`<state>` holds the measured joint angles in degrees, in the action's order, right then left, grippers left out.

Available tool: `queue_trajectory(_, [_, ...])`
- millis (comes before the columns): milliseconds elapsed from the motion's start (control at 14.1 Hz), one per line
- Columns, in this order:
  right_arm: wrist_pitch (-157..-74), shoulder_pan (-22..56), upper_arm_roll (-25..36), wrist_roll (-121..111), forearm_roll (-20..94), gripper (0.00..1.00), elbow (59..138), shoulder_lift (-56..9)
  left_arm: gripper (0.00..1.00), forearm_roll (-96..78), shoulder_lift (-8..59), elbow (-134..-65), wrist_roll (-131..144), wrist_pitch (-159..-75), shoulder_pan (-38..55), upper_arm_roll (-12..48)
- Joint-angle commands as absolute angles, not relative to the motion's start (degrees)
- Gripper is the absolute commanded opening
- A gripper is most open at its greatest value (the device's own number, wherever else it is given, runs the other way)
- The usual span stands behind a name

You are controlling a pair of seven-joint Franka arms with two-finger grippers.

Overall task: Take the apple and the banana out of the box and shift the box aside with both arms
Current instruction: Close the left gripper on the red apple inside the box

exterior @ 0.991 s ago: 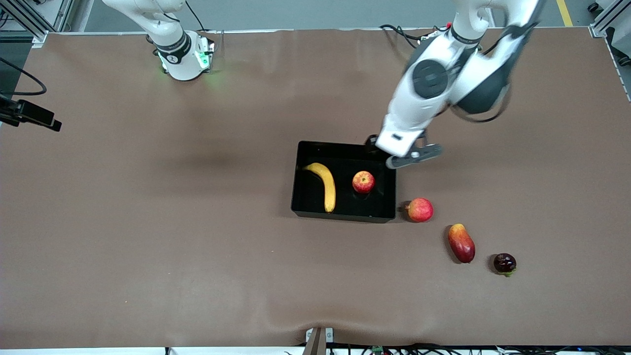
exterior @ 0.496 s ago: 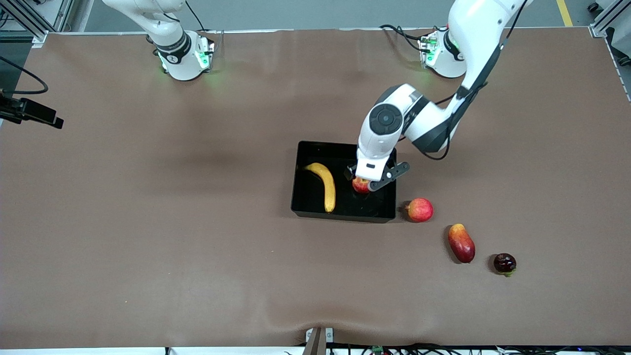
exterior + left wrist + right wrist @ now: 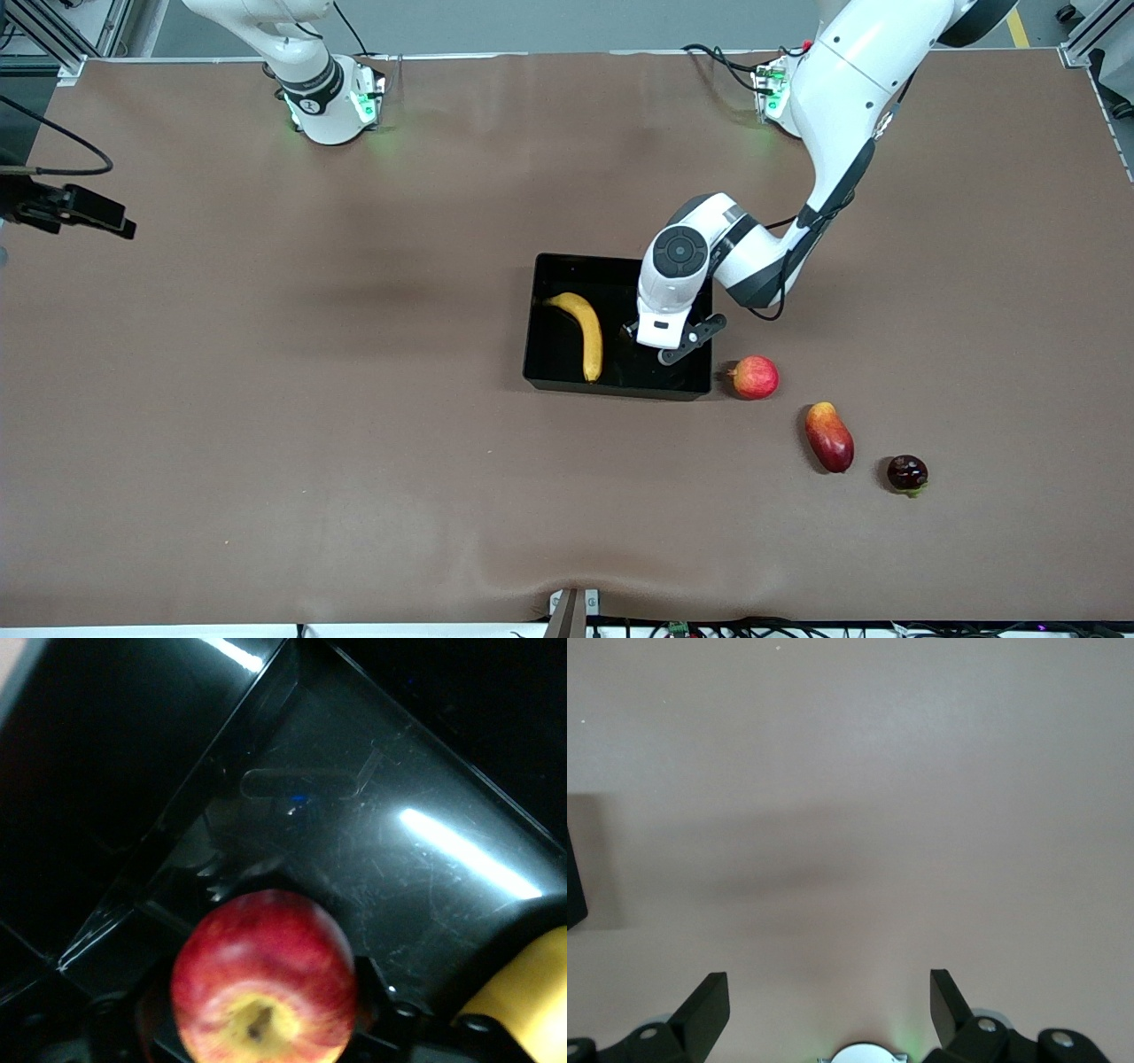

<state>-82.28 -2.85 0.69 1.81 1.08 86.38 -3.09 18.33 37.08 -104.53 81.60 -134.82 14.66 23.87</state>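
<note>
A glossy black plastic box (image 3: pixel 549 363), shallow and rectangular with no lid, is sitting near the middle of the desk (image 3: pixel 354 443), its floor throwing back streaks of light in the left wrist view. A curved yellow banana (image 3: pixel 585 333) is lying inside it toward the right arm's end. The round apple (image 3: pixel 263 979), red with a yellow patch around its stem pit, is resting in the box at the left arm's end, hidden in the front view by the arm above it.

The left claw (image 3: pixel 664 347) is reaching down into the box over the apple, its fingers standing either side of the fruit; whether they are pressing on it cannot be told. The right claw (image 3: pixel 829 1010) is waiting over bare desk with its dark fingers (image 3: pixel 707 1008) spread wide and nothing between them.

The desk is wearing a smooth matte brown covering, slightly rippled at the edge nearest the front camera. Grey floor is showing above the robots' bases.

Just beside the box, toward the left arm's end, a pink-red round fruit (image 3: pixel 754 377) with a nub is sitting on the desk. Nearer the front camera are lying an oblong red-yellow mango (image 3: pixel 828 436) and a small dark round fruit (image 3: pixel 907 472), each apart from the others.
</note>
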Motion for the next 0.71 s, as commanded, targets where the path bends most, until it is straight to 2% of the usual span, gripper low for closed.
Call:
queue_trajectory(0, [-83.41, -1.76, 0.79, 2.11, 1.23, 1.0, 86.13, -4.74, 0.0, 20.3, 36.74, -103.1, 83.42, -135.53, 14.5, 24.08])
queue_trajectory(142, [-83.41, -1.5, 0.79, 2.11, 1.32, 1.0, 86.22, -5.45, 0.0, 20.3, 34.56, -101.43, 82.01, -132.65, 14.33, 24.17])
queue_trajectory(425, [-83.41, 0.61, 0.79, 2.11, 1.32, 1.0, 86.22, -6.24, 0.0, 19.43, 28.93, -93.97, 72.8, -119.47, 13.45, 24.43])
queue_trajectory(637, [-83.41, 3.51, 0.79, 2.37, 1.32, 1.0, 86.05, -7.73, 0.0, 18.11, 24.36, -93.69, 61.74, -116.55, 8.45, 24.7])
